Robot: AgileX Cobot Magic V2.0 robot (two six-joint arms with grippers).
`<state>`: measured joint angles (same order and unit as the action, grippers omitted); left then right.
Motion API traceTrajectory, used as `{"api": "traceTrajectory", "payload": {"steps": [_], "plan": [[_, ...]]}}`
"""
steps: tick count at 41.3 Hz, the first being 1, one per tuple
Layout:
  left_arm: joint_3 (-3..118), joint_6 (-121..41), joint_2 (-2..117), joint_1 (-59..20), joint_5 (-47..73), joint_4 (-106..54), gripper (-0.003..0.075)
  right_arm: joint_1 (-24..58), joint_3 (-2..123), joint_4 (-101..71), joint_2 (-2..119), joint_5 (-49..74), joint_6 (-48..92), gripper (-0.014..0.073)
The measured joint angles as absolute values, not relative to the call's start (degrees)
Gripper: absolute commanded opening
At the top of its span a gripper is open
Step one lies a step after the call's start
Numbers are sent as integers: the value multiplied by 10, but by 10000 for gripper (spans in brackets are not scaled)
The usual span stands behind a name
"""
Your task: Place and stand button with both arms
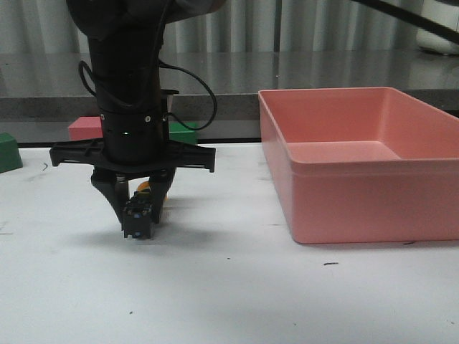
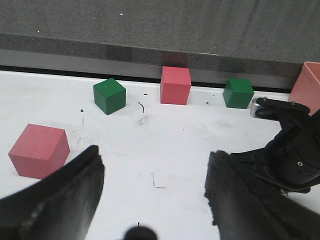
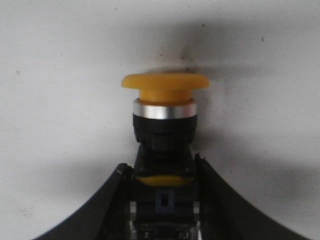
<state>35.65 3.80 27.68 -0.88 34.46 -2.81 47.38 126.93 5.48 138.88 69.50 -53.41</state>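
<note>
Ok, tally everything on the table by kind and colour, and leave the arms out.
Green cubes: 2
Pink cubes: 2
Pink bin: 1
Button: 1
Total: 6

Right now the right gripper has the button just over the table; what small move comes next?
Probably ease the right gripper down before releasing: its fingers clamp the button by its dark base, apparently just above the white table. Left gripper is open.
</note>
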Motion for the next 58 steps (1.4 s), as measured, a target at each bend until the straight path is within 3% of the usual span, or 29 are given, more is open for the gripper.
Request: {"api": "traceTrajectory", "payload": {"steps": [8, 30, 47, 58], "plan": [[356, 38, 277, -9, 345, -28, 438, 474, 1269, 55, 1389, 701, -534, 407], [356, 38, 277, -9, 345, -28, 438, 474, 1269, 66, 1354, 703, -473, 406], [356, 38, 277, -9, 345, -28, 438, 474, 1257, 35, 1205, 710, -236, 406], [356, 38, 277, -9, 345, -28, 438, 474, 1120, 28, 1063, 714, -148, 406]]}}
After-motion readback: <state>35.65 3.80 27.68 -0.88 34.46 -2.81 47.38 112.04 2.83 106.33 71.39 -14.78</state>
